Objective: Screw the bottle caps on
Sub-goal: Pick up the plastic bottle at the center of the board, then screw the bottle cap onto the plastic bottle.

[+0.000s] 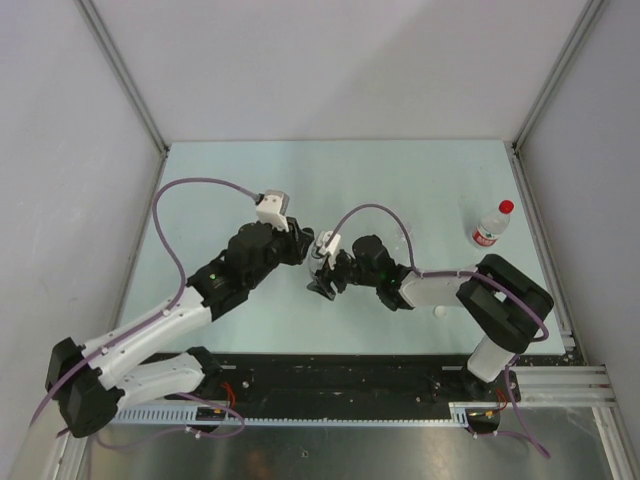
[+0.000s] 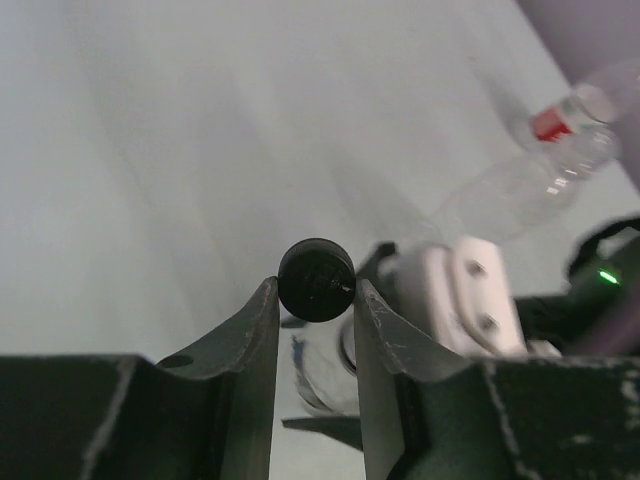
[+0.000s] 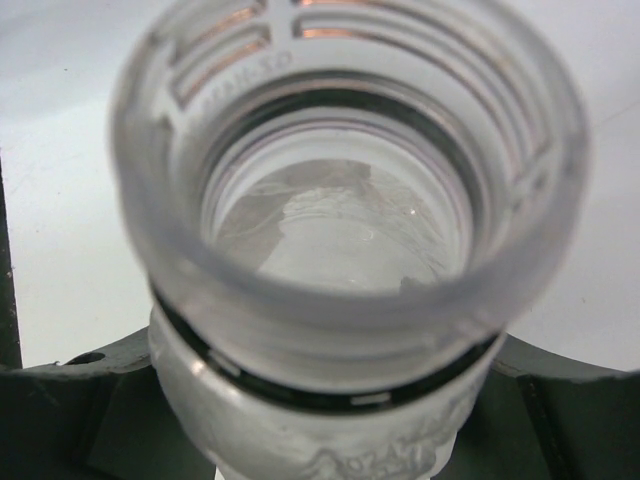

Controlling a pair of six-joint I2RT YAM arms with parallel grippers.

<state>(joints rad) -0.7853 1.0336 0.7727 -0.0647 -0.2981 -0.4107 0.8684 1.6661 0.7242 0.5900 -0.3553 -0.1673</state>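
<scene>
My left gripper [image 2: 316,290] is shut on the black cap [image 2: 316,280], pinched at its fingertips. In the top view the left gripper [image 1: 303,250] is just left of the right gripper [image 1: 322,278]. The right gripper is shut on a clear bottle [image 3: 340,200] whose open threaded mouth fills its wrist view, with a black ring under the neck. That bottle shows blurred behind the left fingers [image 2: 330,375], just below the cap. The labelled bottle [image 1: 491,227] with the red cap [image 1: 506,207] on it lies at the right. A whitish cap [image 1: 437,312] lies by the right arm. The third bottle is behind the right arm's cable in the top view.
The labelled bottle also shows in the left wrist view [image 2: 540,160], beyond the right wrist's white camera housing [image 2: 465,300]. Grey walls stand on the left, back and right of the pale table [image 1: 400,180]. The two wrists are close together mid-table.
</scene>
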